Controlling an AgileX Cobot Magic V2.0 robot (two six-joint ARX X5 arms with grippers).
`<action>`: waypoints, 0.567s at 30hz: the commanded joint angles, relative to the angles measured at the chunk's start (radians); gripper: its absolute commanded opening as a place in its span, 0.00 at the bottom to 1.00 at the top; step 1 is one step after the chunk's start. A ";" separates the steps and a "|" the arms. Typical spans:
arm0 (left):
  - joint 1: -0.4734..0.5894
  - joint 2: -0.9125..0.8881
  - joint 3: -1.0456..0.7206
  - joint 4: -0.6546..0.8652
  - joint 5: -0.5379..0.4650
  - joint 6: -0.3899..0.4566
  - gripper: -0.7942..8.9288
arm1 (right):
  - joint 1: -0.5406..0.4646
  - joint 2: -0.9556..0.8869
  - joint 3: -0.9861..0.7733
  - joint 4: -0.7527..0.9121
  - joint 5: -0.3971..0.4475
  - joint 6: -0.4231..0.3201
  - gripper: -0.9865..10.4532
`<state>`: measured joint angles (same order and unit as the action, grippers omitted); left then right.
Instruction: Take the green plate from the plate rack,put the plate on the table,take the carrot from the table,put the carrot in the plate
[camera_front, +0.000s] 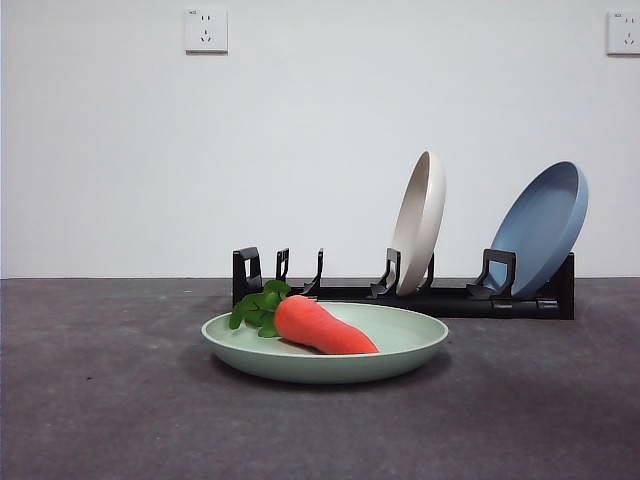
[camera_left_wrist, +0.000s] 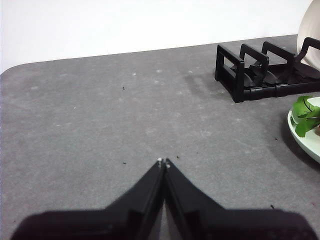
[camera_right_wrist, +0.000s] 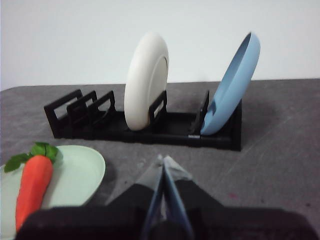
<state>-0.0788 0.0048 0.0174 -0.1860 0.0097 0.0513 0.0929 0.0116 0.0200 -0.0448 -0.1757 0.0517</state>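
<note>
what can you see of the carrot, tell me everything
The carrot is a bright orange, smooth toy, tapered, with a tuft of green leaves at its thick end. It lies on its side inside the green plate, which sits flat on the table in front of the plate rack. Neither gripper touches it.

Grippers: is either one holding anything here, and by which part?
Nothing is held. The left gripper and right gripper are both shut on nothing; the carrot lies in the green plate.

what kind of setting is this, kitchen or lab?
Likely a lab test bench, not a kitchen: bare white wall with power sockets, a plain dark grey matte table, and a toy orange carrot on a pale green plate before a black plate rack.
</note>
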 joint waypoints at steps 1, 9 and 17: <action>0.003 -0.002 -0.014 0.003 -0.004 -0.006 0.08 | 0.000 -0.011 -0.015 -0.024 0.011 0.013 0.09; 0.003 -0.002 -0.014 0.004 -0.004 -0.007 0.08 | 0.000 -0.011 -0.014 -0.127 0.024 0.019 0.09; 0.002 -0.002 -0.014 0.004 -0.004 -0.007 0.08 | 0.000 -0.011 -0.014 -0.125 0.025 0.089 0.09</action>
<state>-0.0788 0.0048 0.0174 -0.1860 0.0090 0.0513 0.0933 0.0040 0.0166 -0.1608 -0.1501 0.1226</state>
